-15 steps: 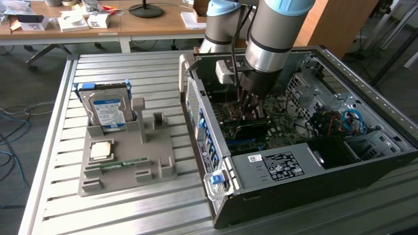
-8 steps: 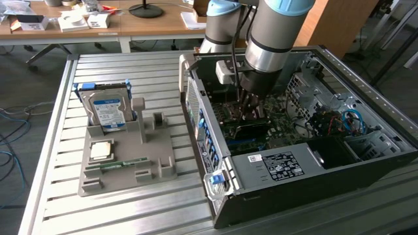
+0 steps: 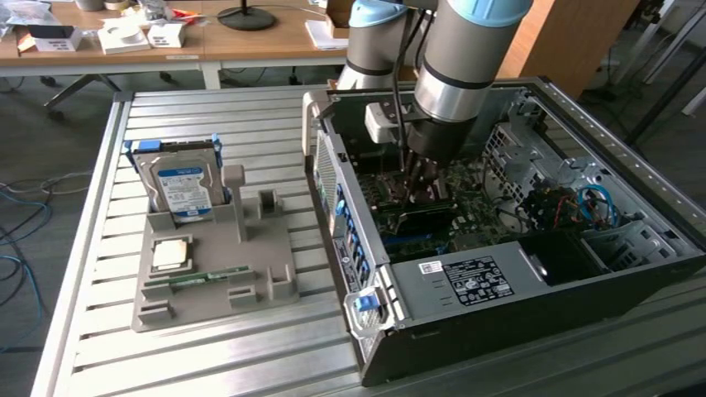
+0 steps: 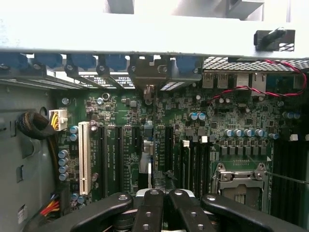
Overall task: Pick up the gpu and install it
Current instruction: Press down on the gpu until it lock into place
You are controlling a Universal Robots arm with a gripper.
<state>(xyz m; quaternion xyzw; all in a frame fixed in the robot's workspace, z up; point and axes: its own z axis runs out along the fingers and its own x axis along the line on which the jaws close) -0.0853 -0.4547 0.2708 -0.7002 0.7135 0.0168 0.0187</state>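
Arm: the grey Universal Robots arm with pale blue joint caps point(image 3: 464, 66) reaches straight down into the open black computer tower case point(image 3: 551, 273) lying on its side on the slatted aluminium table point(image 3: 221, 364).
Gripper: the black two-fingered gripper point(image 4: 164, 195) has its fingers pressed together, clenched; in the wrist view the two inner links meet with no gap between them.
GPU: the thin dark circuit card point(image 3: 425, 207) seems to stand on edge under the gripper, down on the green motherboard point(image 4: 217, 121); in the wrist view a thin strip of it shows just ahead of the fingertips, among the black expansion slots, but whether it is fully seated cannot be told.
Edges: the case's upright rear wall with blue ports point(image 3: 347, 215) stands close beside the arm; the drive cage lies further to the exterior view's right.
Open room: the case's top side is open around the arm.
Fixture: the grey moulded parts tray point(image 3: 210, 273) sits well apart, to the exterior view's left, holding a silver hard drive with a blue label point(image 3: 182, 190) upright and a slim green memory stick point(image 3: 198, 277) on its long edge.
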